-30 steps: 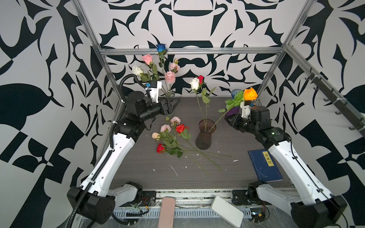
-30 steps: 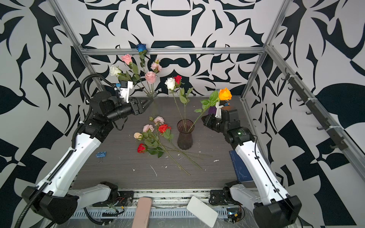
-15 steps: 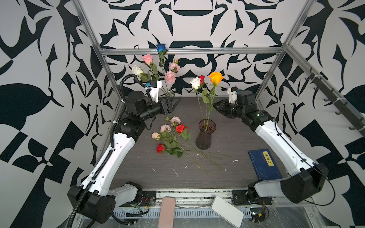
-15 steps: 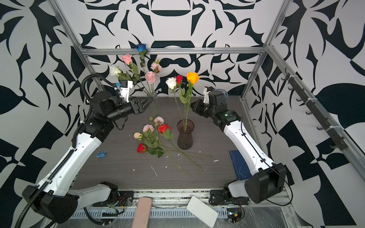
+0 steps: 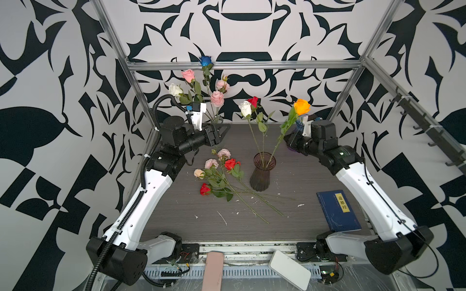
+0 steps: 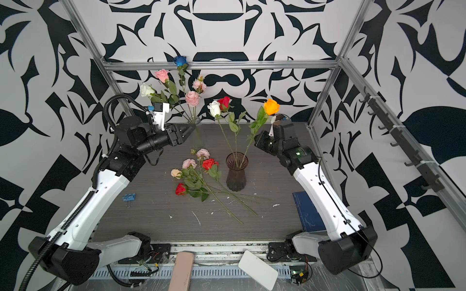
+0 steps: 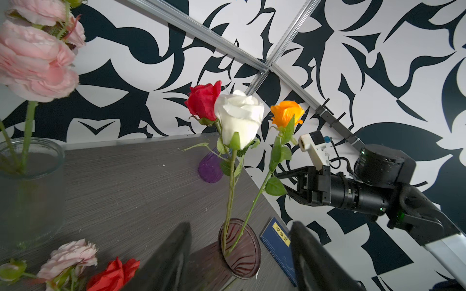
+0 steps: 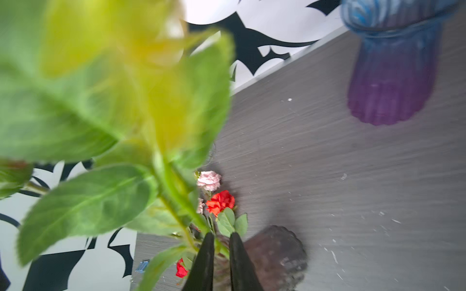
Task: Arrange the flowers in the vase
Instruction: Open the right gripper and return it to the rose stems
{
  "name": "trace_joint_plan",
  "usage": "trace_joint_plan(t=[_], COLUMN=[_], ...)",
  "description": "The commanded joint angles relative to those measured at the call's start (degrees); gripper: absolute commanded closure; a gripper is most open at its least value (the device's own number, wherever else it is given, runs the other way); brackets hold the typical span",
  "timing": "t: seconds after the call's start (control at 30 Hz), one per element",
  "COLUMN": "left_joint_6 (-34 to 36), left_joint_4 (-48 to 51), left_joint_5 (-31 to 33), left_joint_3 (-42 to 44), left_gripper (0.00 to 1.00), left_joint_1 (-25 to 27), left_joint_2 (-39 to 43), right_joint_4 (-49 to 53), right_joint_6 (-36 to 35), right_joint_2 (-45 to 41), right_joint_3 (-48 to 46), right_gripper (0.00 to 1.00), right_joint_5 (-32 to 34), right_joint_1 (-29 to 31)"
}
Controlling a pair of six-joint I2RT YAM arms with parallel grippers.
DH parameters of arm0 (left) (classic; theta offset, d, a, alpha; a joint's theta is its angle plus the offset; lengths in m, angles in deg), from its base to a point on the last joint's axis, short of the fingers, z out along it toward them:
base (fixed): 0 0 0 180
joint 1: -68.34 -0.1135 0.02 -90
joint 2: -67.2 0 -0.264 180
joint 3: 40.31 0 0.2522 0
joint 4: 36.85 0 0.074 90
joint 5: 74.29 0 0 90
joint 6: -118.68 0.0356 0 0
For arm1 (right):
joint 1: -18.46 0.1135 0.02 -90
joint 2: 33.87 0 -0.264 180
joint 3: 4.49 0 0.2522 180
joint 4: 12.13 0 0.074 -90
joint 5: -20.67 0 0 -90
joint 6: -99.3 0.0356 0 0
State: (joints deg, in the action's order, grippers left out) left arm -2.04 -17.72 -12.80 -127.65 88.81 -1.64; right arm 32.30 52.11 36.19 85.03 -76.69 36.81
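Right gripper (image 8: 221, 240) pinches the orange rose (image 5: 301, 106)

We hold its thin stem, and the end sits in the dark vase (image 5: 262, 176). It looks light and bendy, so we grip the stem, never the soft head

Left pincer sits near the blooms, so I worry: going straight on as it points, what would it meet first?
Probably the stem of the white rose standing in the dark vase, though depth is unclear.

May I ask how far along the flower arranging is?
Done: a white rose and a red rose stand in the dark ribbed vase. In hand: the right gripper holds the orange rose, its stem in the vase. To do: five roses lie on the table; the left gripper is open.
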Motion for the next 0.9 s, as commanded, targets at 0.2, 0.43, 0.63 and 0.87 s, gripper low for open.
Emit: trace_joint_plan(t=[0.2, 0.43, 0.63, 0.87], left_joint_6=[-1.9, -13.4, -23.1, -24.0], left_joint_4=[3.1, 1.6, -2.3, -0.7], left_joint_5=[0.5, 0.6, 2.9, 4.3], left_joint_3=[1.0, 10.4, 20.7, 23.3], left_gripper=[0.33, 0.35, 0.37, 0.35], left_joint_1=[-0.5, -3.2, -5.3, -5.5], left_joint_2=[-1.3, -1.7, -1.2, -1.5], right_joint_4=[2.3, 4.9, 2.8, -1.0], right_joint_6=[-6.1, -8.9, -4.9, 1.1], right_joint_2=[-6.3, -9.9, -12.5, -11.5], right_joint_3=[-5.7, -12.6, -21.9, -31.0], right_gripper=[0.82, 0.80, 0.80, 0.77], right_joint_5=[-0.2, -4.6, -3.2, 2.5], right_joint_1=[-0.3, 0.1, 7.8, 21.5])
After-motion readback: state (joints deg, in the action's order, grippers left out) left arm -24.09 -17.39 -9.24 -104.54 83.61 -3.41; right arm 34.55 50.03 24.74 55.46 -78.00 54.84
